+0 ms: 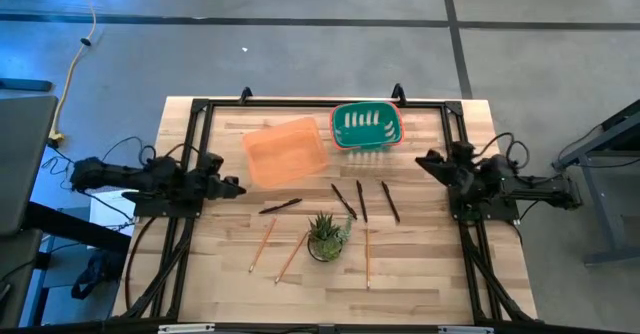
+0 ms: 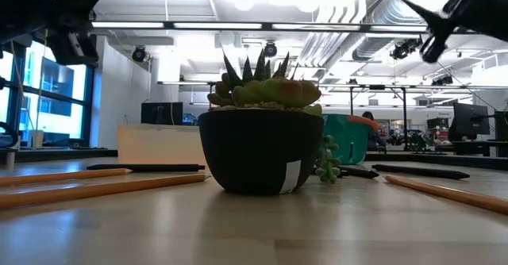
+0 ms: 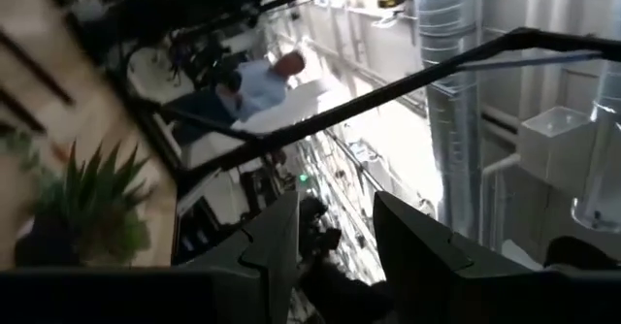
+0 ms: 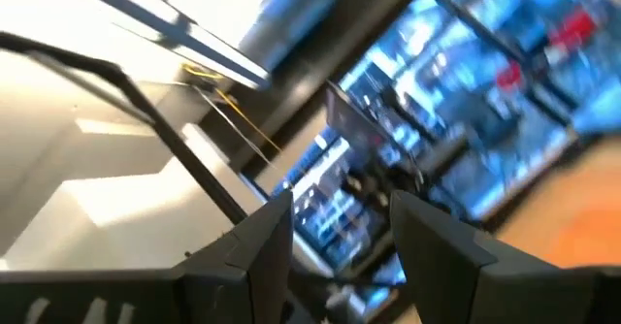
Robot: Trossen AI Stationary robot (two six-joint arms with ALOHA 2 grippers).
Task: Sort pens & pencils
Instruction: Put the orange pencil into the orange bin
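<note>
Several dark pens lie flat on the wooden table: one left of centre and three side by side right of centre. Three orange-tan pencils lie nearer the front edge, around a potted plant. My left gripper hovers at the table's left side, raised and open, with nothing between its fingers. My right gripper hovers at the right side, also raised and open, and the gap between its fingers holds nothing. Both wrist views look up into the room.
An orange tray and a green basket stand at the back of the table. A small succulent in a dark pot stands among the pencils near the front. A person sits in the room beyond the table.
</note>
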